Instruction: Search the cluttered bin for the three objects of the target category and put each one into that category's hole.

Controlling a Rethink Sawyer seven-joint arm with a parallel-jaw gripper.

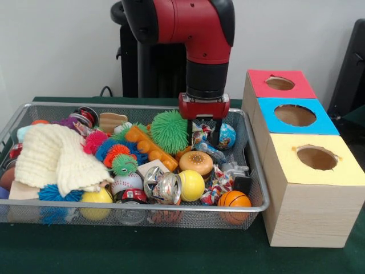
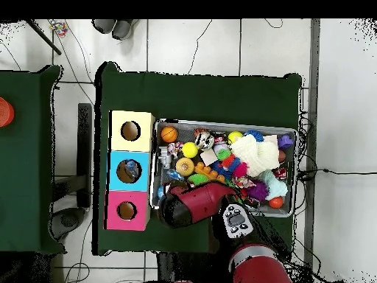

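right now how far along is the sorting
Partly done, by the look of it. A sorted item shows in the blue hole, none in the red or yellow, though their depths are hidden. The gripper is down in the bin, jaws open over the clutter, holding nothing. At most two placements seem left.

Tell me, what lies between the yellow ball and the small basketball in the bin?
In the front view, a red-and-white knotted rope toy lies between the yellow ball and the small basketball.

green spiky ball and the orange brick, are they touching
Touching. In the front view the green spiky ball rests against the orange brick, its spikes overlapping the brick's top edge with no gap between them.
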